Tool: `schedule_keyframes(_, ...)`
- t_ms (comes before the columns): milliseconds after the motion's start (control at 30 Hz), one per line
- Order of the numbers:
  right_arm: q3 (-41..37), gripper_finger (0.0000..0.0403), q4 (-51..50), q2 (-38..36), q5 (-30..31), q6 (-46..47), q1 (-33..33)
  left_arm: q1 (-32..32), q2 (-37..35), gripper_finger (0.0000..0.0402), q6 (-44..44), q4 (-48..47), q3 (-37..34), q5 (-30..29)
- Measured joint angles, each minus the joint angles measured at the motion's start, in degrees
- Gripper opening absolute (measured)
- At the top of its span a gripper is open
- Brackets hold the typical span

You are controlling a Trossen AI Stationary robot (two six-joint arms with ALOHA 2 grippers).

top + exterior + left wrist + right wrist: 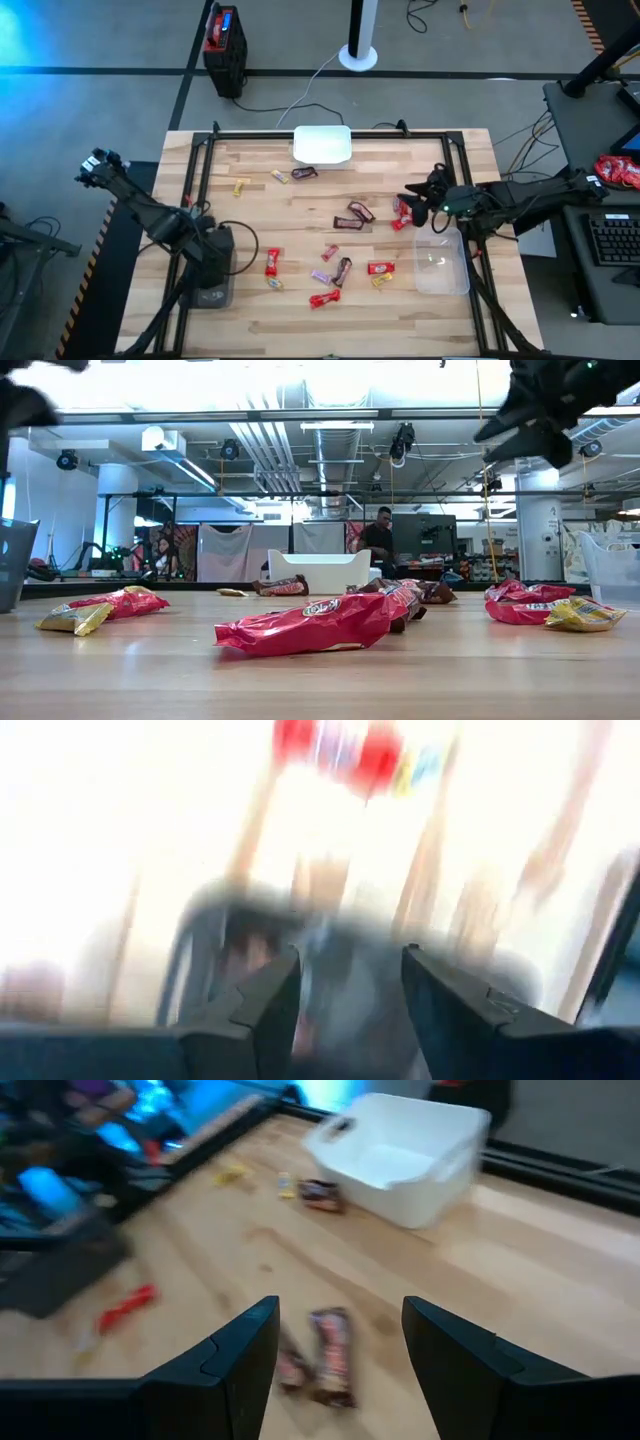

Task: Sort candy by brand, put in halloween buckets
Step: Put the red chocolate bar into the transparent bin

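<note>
High view: left gripper [215,262] is hovering over the dark grey bin [213,291], fingers parted; right gripper [412,203] is hanging wide, empty, above candy [353,217].

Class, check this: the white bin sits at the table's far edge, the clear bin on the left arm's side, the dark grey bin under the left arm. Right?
Not quite. The clear bin is on the right arm's side, as the high view shows. The white bin and dark grey bin are placed as stated.
</note>
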Motion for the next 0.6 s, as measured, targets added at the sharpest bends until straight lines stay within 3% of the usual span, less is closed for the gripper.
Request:
schedule_keyframes(167, 0.04, 0.0206, 7.79, 4.74, -1.78, -1.46, 0.20, 0.00, 0.33, 0.0160, 13.67, 9.00, 1.83, -10.79)
schedule_keyframes(367, 2.41, 0.0206, 8.99, 12.99, -3.30, 1.58, 1.07, 0.17, -0.34, 0.0160, 33.32, 21.55, -0.44, -14.37)
schedule_keyframes(600, 13.35, 0.0206, -0.31, 24.46, -3.28, 3.17, 3.63, 1.14, -3.59, 0.0160, 43.48, 34.42, -8.89, -19.11)
